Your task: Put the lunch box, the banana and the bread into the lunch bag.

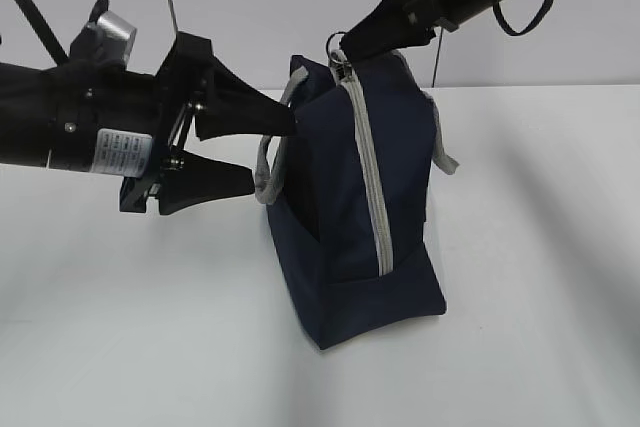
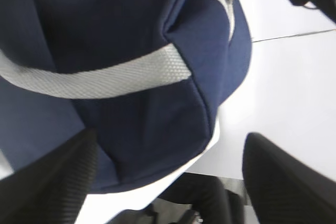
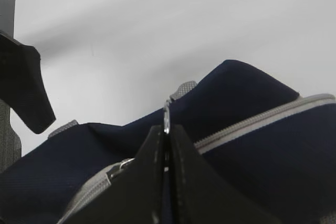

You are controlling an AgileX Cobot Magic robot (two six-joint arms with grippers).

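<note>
Navy bag (image 1: 350,207) stands upright on the white table (image 1: 120,327), grey zipper closed. Left gripper (image 1: 270,152) hangs spread beside its grey handle (image 1: 268,182). Right gripper (image 1: 345,47) pinches the ring pull (image 3: 166,116) at the bag's top.

Navy bag (image 1: 400,167) with a grey zipper (image 1: 372,187) and grey woven straps (image 2: 105,80). Both pincers are black: left (image 1: 270,152), right (image 3: 165,145). The bench (image 1: 150,327) is white.

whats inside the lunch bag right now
Cannot be seen: the lunch bag stands upright with its grey zipper closed along the visible side, hiding the inside. The right gripper pinches the metal ring pull.
</note>
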